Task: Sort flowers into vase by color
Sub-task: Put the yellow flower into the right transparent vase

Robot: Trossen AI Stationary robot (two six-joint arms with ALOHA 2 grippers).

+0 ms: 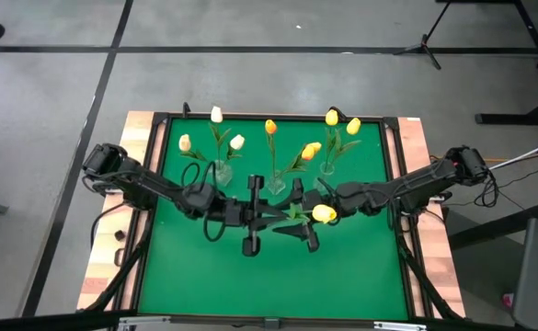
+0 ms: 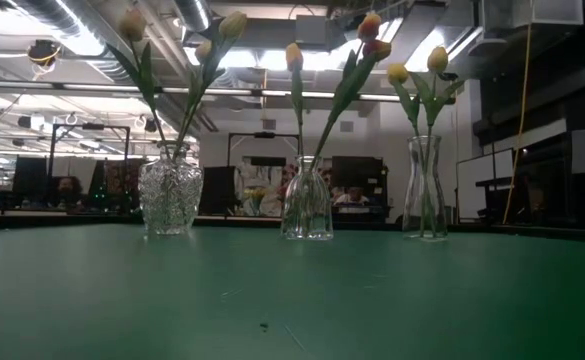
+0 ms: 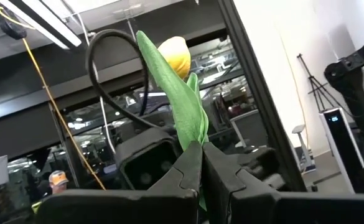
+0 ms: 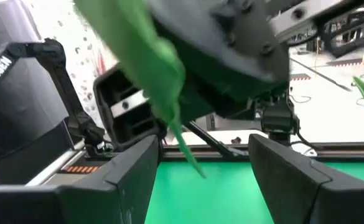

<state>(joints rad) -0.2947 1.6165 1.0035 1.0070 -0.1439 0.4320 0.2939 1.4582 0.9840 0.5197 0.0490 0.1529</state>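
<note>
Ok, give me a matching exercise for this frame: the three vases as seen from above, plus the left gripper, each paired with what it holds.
Column one:
1. left-hand vase
2. middle vase
3. right-hand vase
4. left gripper

Column two:
A. orange tulips
B. single yellow tulip, clamped by its stem above the mat
C. white tulips
D. yellow tulips

Pairs: 1-C, 2-A, 3-D, 4-B
</note>
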